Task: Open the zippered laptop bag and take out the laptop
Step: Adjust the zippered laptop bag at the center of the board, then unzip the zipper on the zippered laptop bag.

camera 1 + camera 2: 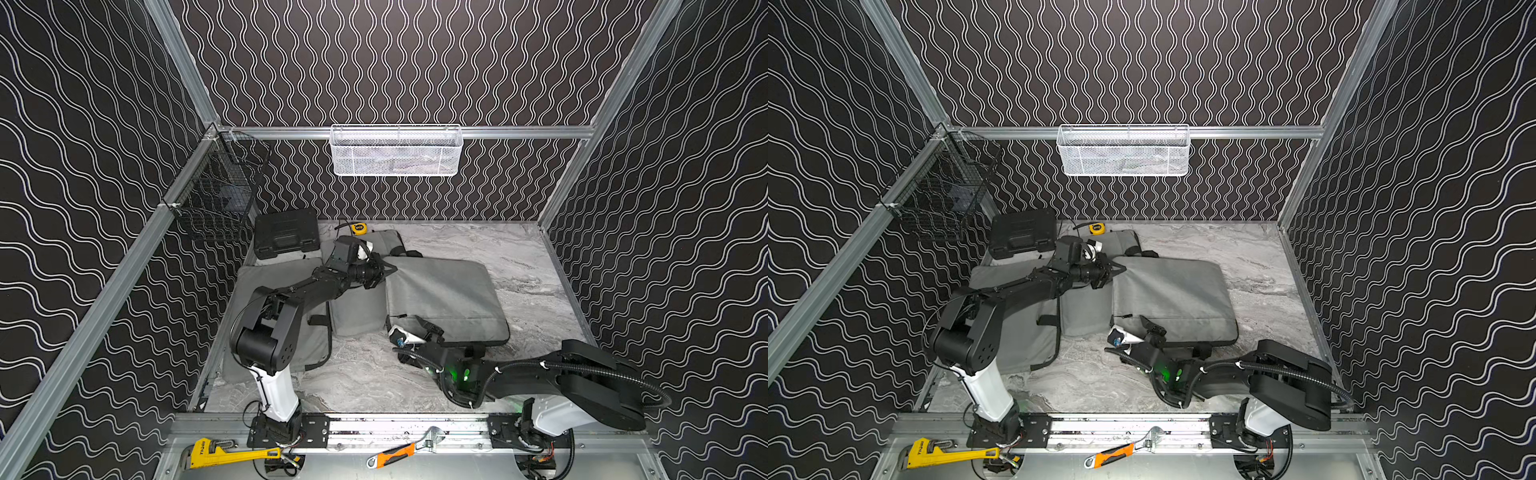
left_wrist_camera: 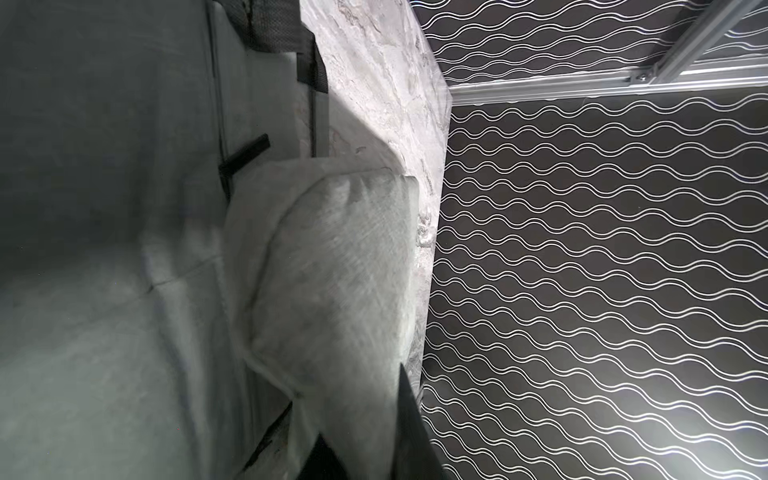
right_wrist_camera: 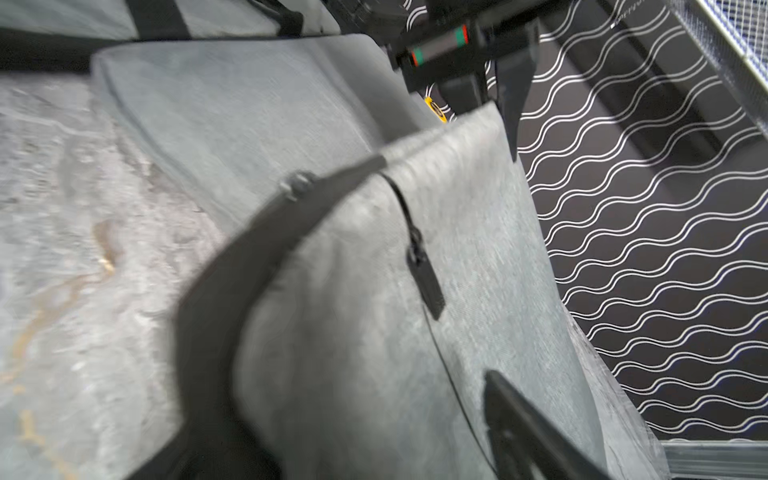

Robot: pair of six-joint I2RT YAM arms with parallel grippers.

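The grey zippered laptop bag (image 1: 444,297) (image 1: 1173,297) sits tilted, left side up, and closed on the marble table, right of centre. My left gripper (image 1: 388,269) (image 2: 365,449) is shut on the bag's far left corner, with grey fabric pinched between its dark fingers (image 2: 411,415). My right gripper (image 1: 417,327) (image 3: 353,436) stands open at the bag's near left corner, one finger (image 3: 519,419) over the top face. A black zipper pull (image 3: 424,274) hangs just ahead of it, and a slider (image 3: 297,185) sits on the black zipper band. The laptop is hidden.
Other grey bags lie to the left (image 1: 257,291), middle (image 1: 357,307) and back (image 1: 384,241). A black tool case (image 1: 286,235) and yellow tape measure (image 1: 358,227) sit at the back. Wire baskets (image 1: 216,195) (image 1: 395,149) hang on the walls. Two wrenches (image 1: 224,453) (image 1: 403,449) lie on the front rail.
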